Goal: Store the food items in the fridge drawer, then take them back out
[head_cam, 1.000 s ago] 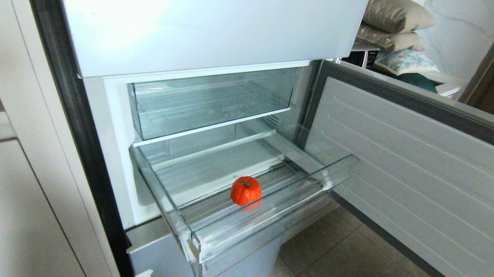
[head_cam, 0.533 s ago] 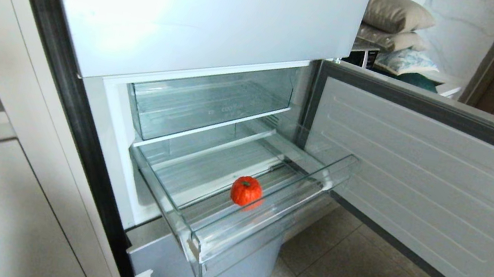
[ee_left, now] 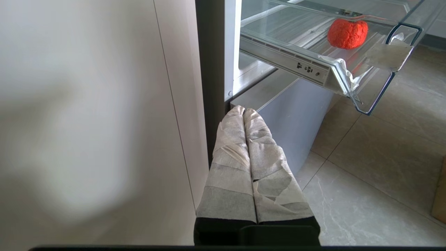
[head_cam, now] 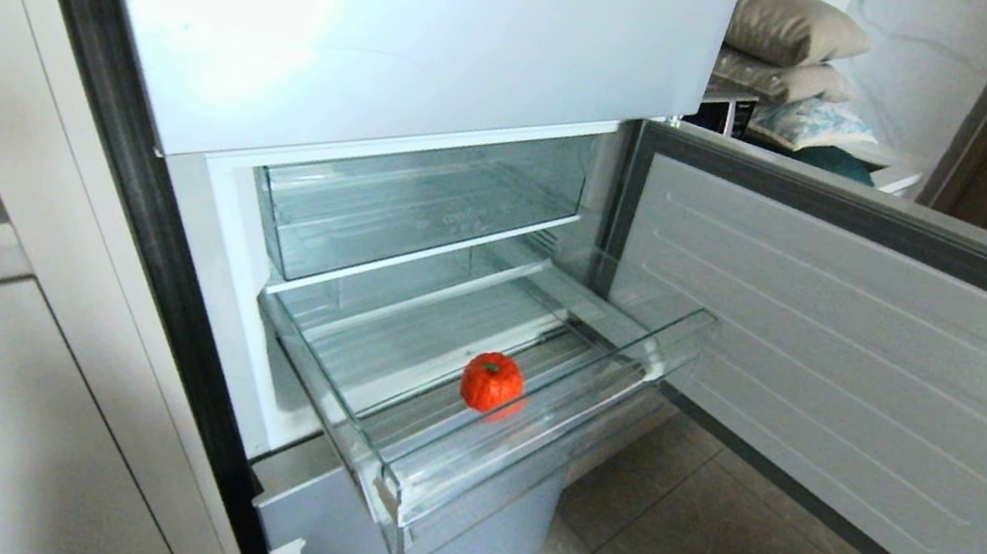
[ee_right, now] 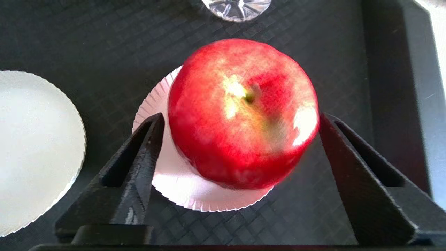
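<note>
Pumpkin (head_cam: pixel 492 381), orange-red and ribbed, sits near the front of the pulled-out clear fridge drawer (head_cam: pixel 523 455). Away from the fridge, the red apple (ee_right: pixel 243 113) rests on a small paper plate (ee_right: pixel 181 184) on a dark mat. The right gripper (ee_right: pixel 240 122) straddles it, jaws spread wide with a small gap visible only on the left. The left gripper (ee_left: pixel 244 113) hangs beside the fridge base, jaws pressed together.

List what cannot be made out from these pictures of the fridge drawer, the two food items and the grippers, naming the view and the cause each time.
- Head view: neither arm shows; both lie outside the frame.
- Right wrist view: whether the right gripper touches the red apple; the fruit's bulge hides the contact.
- Right wrist view: the clear bottle, cut off by the edge.
- Left wrist view: the pumpkin stem, facing away; drawer back, cut off.
</note>
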{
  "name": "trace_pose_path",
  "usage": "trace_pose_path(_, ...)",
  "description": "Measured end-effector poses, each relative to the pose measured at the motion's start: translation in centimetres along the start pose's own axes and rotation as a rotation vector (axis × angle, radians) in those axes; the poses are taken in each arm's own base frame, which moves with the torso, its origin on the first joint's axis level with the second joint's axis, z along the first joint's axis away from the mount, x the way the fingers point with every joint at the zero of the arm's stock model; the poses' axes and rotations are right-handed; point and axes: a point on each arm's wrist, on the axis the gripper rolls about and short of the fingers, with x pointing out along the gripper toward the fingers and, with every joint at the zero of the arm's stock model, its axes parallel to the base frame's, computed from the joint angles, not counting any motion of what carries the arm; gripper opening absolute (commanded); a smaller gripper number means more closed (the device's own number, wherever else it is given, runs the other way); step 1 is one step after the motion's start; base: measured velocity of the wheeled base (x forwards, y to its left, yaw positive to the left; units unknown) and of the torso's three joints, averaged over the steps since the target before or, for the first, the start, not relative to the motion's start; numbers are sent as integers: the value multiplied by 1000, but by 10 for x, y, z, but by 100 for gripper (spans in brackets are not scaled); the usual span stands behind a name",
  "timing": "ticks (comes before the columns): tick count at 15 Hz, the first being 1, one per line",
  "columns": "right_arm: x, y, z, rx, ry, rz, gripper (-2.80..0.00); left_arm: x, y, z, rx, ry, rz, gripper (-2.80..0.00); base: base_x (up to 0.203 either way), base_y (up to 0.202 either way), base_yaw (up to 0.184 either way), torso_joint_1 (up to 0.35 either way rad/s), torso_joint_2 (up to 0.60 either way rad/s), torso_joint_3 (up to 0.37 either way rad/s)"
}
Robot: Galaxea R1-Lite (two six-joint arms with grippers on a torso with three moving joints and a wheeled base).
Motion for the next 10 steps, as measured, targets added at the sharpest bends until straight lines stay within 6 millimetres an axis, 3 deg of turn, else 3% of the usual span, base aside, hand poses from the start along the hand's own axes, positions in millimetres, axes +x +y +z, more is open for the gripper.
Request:
trace_pose_path(6,-25,2,32,-27,-77,3,0,0,0,0,0,0,1,-280,0,0,0,0,0,0)
trace_pose_path(7,-32,4,41,-30,-97,0,-105,0,0,0,0,0,0,-280,0,0,0,0,0,0)
trace_pose_path(8,-41,5,50,-32,-118,-6,-280,0,0,0,0,0,0,-280,0,0,0,0,0,0)
trace_pose_path(10,-62,8,67,-25,-156,-18,-280,0,0,0,0,0,1,-280,0,0,0,0,0,0)
